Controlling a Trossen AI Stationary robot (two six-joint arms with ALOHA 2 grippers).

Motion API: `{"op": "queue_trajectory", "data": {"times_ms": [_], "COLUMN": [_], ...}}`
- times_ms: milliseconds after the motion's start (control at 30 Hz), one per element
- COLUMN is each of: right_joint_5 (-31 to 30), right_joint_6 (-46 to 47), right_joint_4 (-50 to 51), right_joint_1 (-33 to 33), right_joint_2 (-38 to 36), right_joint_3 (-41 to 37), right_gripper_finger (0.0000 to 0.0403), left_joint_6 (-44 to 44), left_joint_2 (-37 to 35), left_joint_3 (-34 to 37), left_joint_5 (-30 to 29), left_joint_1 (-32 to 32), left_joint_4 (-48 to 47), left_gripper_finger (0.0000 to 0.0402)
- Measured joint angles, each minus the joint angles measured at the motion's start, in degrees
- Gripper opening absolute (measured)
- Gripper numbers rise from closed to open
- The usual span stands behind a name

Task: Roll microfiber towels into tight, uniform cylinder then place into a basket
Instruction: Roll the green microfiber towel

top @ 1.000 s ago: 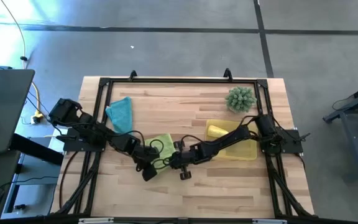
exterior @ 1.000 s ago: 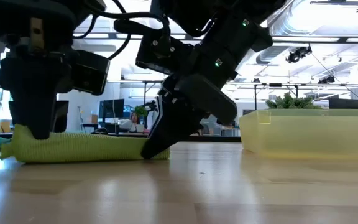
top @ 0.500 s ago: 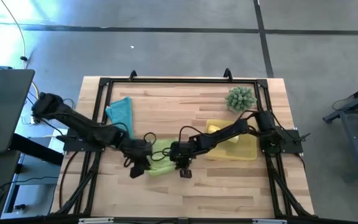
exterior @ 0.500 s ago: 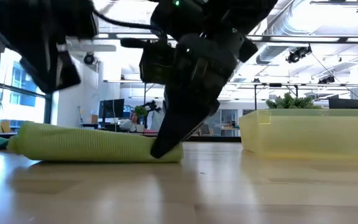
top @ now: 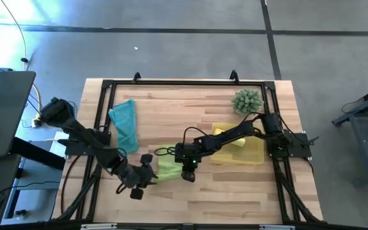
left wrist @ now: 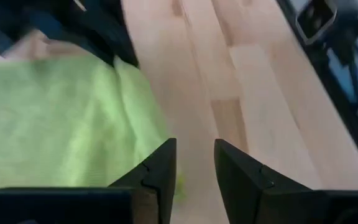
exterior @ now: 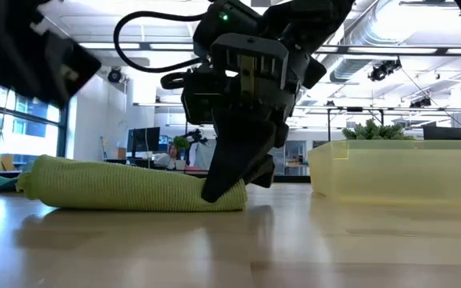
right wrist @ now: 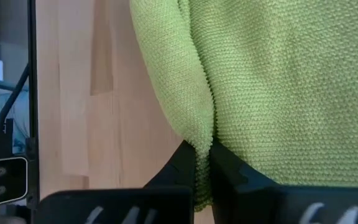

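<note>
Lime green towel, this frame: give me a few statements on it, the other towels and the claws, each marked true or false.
1. The right claw is pinching an edge of the lime green towel. True.
2. The left claw grips the lime green towel. False: its fingers stand apart with nothing between them, beside the towel's edge.
3. The teal blue towel lies in the basket. False: it lies on the table near the left arm's side.
4. The yellow towel sits in the basket. True.
5. The spiky green plant stands beside the basket, not in it. True.
</note>
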State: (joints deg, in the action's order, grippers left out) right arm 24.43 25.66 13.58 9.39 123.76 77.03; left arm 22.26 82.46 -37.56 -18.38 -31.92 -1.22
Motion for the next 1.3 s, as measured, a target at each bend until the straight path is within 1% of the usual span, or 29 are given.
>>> {"op": "queue_trajectory", "data": {"times_ms": [100,267,400,467,567,633,700,900,967,1067,1167,1233,1300], "right_joint_5": [0.0,-0.2,-0.3,-0.3,-0.3,-0.3,-0.3,-0.3,-0.3,-0.4,-0.4,-0.3,-0.4], "right_joint_6": [0.6,1.8,2.6,2.7,2.9,2.9,2.9,2.9,2.9,2.8,2.6,2.6,2.4], "right_joint_4": [0.0,0.0,-0.2,-0.2,-0.4,-0.4,-0.4,-0.5,-0.5,-0.5,-0.5,-0.6,-0.7], "right_joint_1": [0.0,0.0,0.0,0.0,0.0,0.0,0.0,0.0,0.0,0.0,0.0,0.0,0.0], "right_joint_2": [0.0,0.0,0.0,0.0,0.0,0.0,0.0,0.0,0.0,0.0,0.0,0.0,0.0], "right_joint_3": [0.0,0.0,0.0,0.0,0.0,0.0,-0.1,0.0,0.0,0.0,0.0,0.0,-0.1], "right_gripper_finger": [0.0001,0.0003,0.0005,0.0005,0.0005,0.0006,0.0006,0.0006,0.0007,0.0007,0.0007,0.0007,0.0007], "left_joint_6": [0.0,-0.4,-4.9,-6.1,-8.4,-10.3,-11.3,-11.0,-11.1,-12.4,-10.8,-8.8,-7.9], "left_joint_2": [4.2,9.0,11.8,13.3,14.4,14.5,14.3,14.3,14.1,11.3,8.5,7.5,7.2], "left_joint_3": [0.0,0.0,0.0,-0.1,0.0,0.0,0.0,0.0,0.0,-0.5,-2.6,-4.4,-4.7], "left_joint_5": [0.3,-1.3,-2.1,-4.7,-11.2,-13.9,-14.1,-10.5,-11.7,-14.5,-12.9,-11.2,-10.7], "left_joint_1": [-0.1,0.0,-0.5,-0.5,-0.3,-0.3,-0.2,1.8,1.7,0.0,-1.6,-2.5,-3.5], "left_joint_4": [1.6,3.7,5.6,5.8,5.6,5.6,5.6,5.4,5.3,4.9,1.4,0.2,-0.3], "left_gripper_finger": [0.0119,0.0153,0.0166,0.0167,0.0168,0.0168,0.0168,0.0168,0.0168,0.0168,0.0168,0.0168,0.0168]}}
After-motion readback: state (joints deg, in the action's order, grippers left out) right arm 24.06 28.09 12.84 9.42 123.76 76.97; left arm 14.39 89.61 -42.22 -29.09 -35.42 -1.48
